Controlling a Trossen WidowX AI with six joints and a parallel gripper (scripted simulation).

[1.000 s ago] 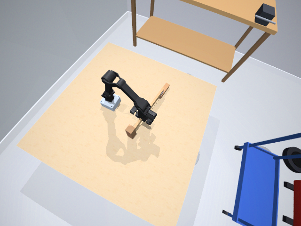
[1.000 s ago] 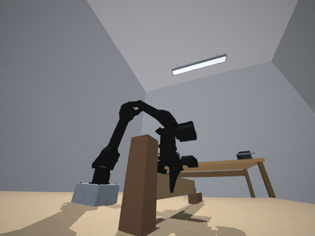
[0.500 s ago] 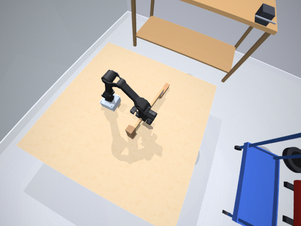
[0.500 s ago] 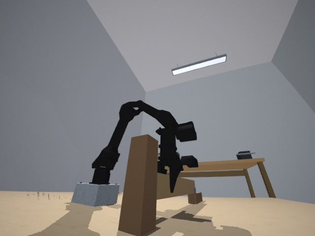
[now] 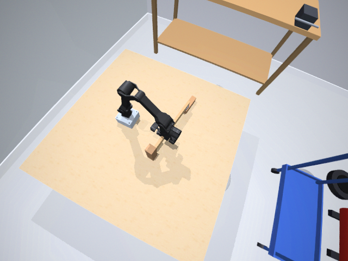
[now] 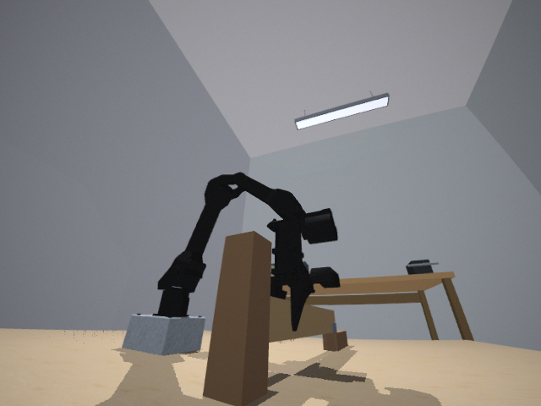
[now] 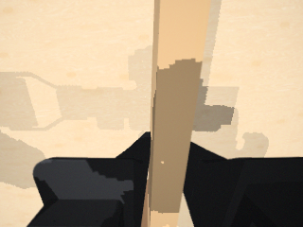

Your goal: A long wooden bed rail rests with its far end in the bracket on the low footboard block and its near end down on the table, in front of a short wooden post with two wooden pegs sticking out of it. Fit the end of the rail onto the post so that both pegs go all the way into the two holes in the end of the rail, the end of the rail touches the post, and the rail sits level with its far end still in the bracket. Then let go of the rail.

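My gripper point(image 5: 166, 137) point(image 6: 290, 322) point(image 7: 159, 136) is shut on the wooden rail point(image 5: 180, 114) point(image 6: 316, 320) point(image 7: 179, 99), nearer its post end, with one finger on each side. The rail is held above the table and looks roughly level. Its near end runs up to the upright brown post point(image 5: 151, 153) point(image 6: 237, 315). The pegs, the holes and any gap there are hidden. The far end lies at the metal bracket point(image 5: 186, 107) point(image 6: 334, 327) on the low footboard block point(image 5: 193, 98) point(image 6: 336, 341); how it sits in the bracket is too small to tell.
The pale arm base point(image 5: 128, 118) point(image 6: 163, 334) stands on the table point(image 5: 92, 174) to the left of the rail. A wooden workbench point(image 5: 216, 50) point(image 6: 375, 286) and a blue cart point(image 5: 297, 213) are beyond the table's edges. The arm's shadow falls across the table near the post.
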